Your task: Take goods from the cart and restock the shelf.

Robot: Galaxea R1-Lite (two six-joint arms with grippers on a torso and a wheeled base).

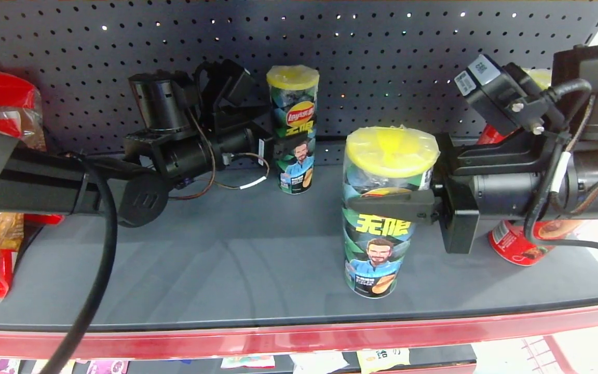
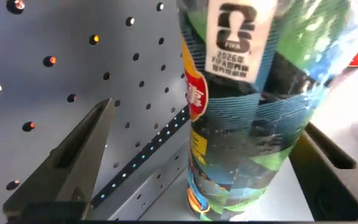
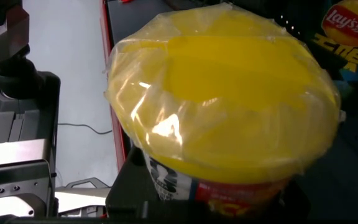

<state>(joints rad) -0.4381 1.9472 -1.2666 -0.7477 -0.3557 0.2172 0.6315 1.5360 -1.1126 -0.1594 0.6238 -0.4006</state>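
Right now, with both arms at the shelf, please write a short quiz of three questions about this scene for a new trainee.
1. True or false: the front can has a red lid.
2. Fill the gap: the left gripper is ___ around the rear can, not clamped on it.
3. What holds the front can? A. the left gripper B. the right gripper C. a person's hand

Key: 1 false, the lid is yellow; 2 open; 3 B.
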